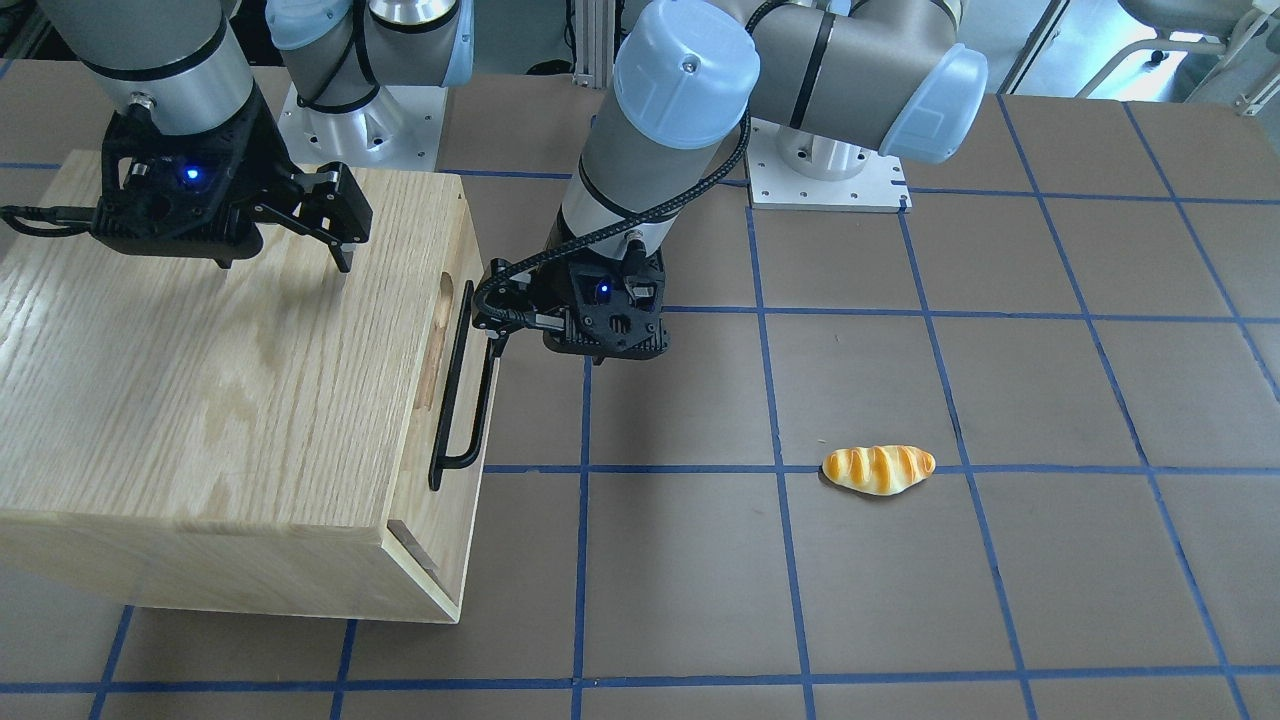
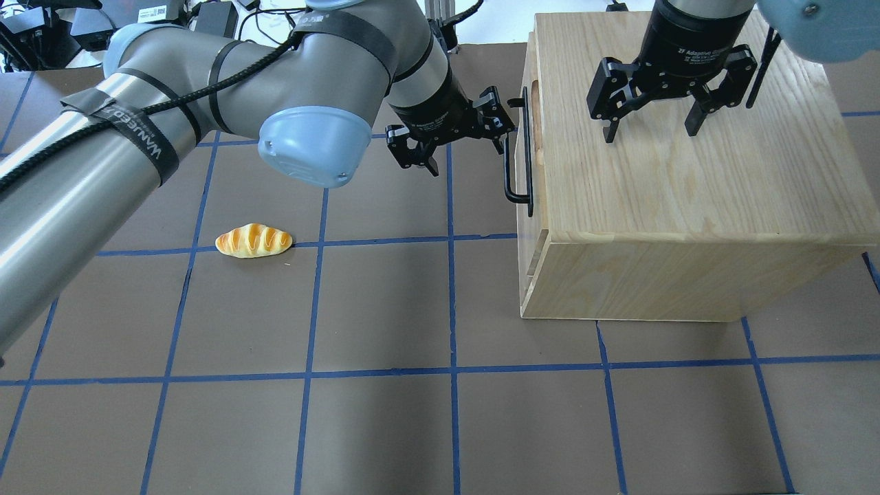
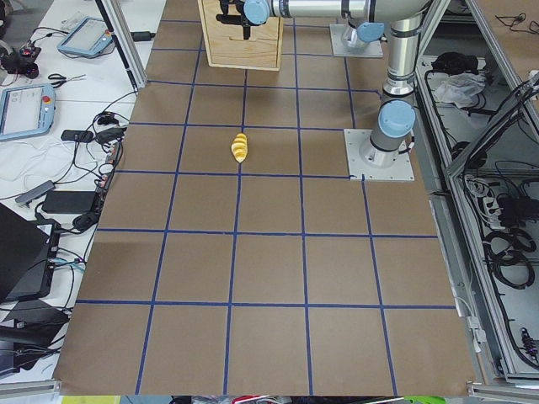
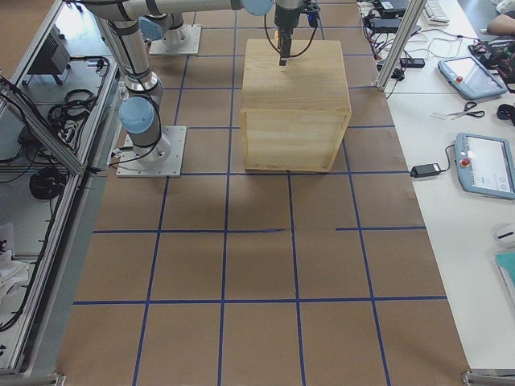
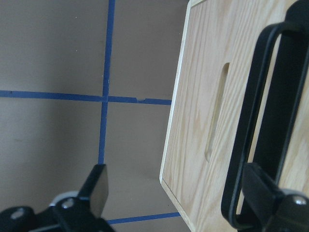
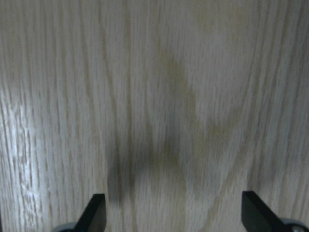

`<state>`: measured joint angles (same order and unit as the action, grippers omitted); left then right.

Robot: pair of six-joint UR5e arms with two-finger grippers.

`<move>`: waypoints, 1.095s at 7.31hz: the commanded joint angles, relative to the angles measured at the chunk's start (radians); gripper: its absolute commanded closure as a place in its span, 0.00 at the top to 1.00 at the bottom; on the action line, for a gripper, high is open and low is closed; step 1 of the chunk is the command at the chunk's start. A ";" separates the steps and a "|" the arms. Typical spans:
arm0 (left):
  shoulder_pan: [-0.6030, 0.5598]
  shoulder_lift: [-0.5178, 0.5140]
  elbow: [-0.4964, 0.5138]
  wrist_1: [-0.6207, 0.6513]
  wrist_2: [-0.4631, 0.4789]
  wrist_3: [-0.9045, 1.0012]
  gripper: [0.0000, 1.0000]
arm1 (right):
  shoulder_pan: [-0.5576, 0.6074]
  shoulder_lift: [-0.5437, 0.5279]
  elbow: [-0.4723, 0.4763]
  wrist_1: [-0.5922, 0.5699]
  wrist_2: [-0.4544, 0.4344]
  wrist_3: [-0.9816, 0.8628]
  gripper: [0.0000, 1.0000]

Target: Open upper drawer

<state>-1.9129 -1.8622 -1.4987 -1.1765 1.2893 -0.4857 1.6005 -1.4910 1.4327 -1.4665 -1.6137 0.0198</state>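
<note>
The upper drawer is at the top of the pale-wood cabinet's front and looks shut. Its black bar handle and oblong notch face my left gripper. That gripper is open. In the left wrist view one finger sits over the handle, and the other finger is out over the table. In the front-facing view the left gripper is beside the handle. My right gripper is open and hovers just above the oak-grain cabinet top.
A toy bread roll lies on the brown table with blue tape lines, left of the cabinet; it also shows in the front-facing view. The cabinet stands just right of the table's middle. Both arm bases are bolted behind it.
</note>
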 commanded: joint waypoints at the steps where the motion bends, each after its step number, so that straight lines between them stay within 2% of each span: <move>1: -0.029 -0.011 0.000 0.008 -0.004 -0.010 1.00 | -0.001 0.000 0.000 0.000 0.000 -0.001 1.00; 8: -0.037 -0.041 -0.009 0.043 -0.004 0.004 1.00 | 0.001 0.000 0.000 0.000 0.000 0.000 1.00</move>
<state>-1.9474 -1.8932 -1.5079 -1.1406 1.2855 -0.4807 1.6010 -1.4910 1.4328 -1.4665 -1.6137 0.0192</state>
